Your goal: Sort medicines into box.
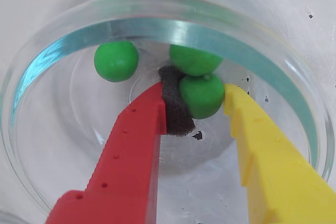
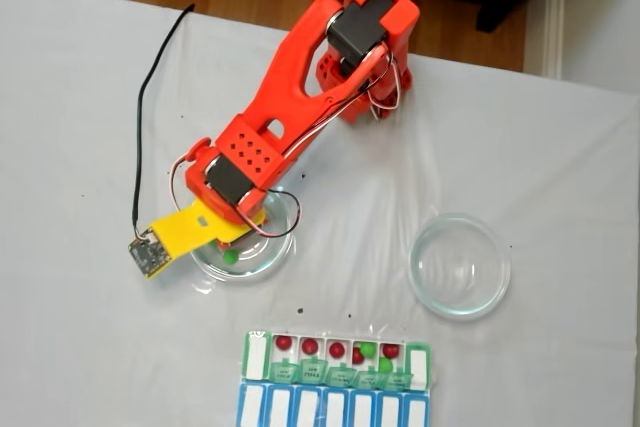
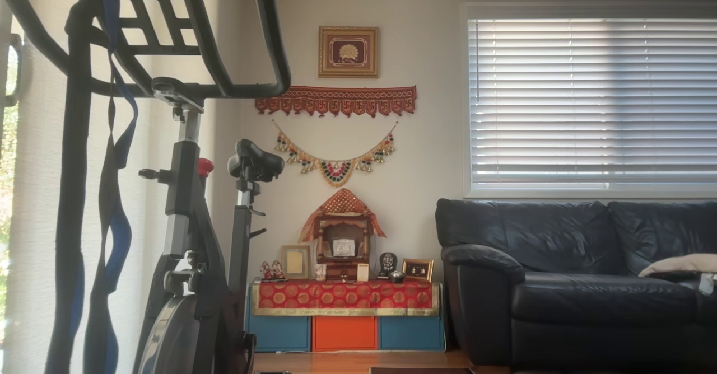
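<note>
Three green balls lie in the glass dish [image 1: 63,51] that we see in the wrist view. Nearest us, the tool [image 1: 191,95] reaches in from the bottom of the frame, its red finger [image 1: 131,156] at lower left and its yellow finger [image 1: 273,156] at lower right. Its fingers are spread, yet one green ball [image 1: 202,95] sits between them, touching the dark foam pad [image 1: 176,108] on the red finger and the tip of the yellow one. It is truly pinched. A second green ball [image 1: 194,59] rests just behind it, touching it, and a third green ball [image 1: 116,61] lies apart at the upper left.

In the fixed view, the box [image 2: 335,372] lies at the bottom centre on the white counter [image 2: 80,97], with red balls and two green ones in its upper row. An empty-looking second dish [image 2: 459,265] stands at right, well apart. The orange arm [image 2: 300,97] stretches from the top centre down to the first dish.
</note>
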Robot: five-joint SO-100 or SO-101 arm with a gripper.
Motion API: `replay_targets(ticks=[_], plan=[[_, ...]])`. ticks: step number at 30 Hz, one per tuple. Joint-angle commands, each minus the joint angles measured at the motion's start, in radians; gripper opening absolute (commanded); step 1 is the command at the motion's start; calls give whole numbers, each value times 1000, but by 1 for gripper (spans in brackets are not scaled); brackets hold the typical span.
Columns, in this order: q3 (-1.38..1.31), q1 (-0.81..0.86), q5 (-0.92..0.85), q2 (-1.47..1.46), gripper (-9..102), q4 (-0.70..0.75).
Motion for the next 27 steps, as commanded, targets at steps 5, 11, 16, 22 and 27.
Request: replay_targets(ticks=[5,11,16,22,27], plan=[[5,-17,11,83,1,21],[-69,-32,28,126,1,186],[-120,-63,74,184,1,299],[-227,-114,149,212,1,436],[-301,-179,268,232,1,465]])
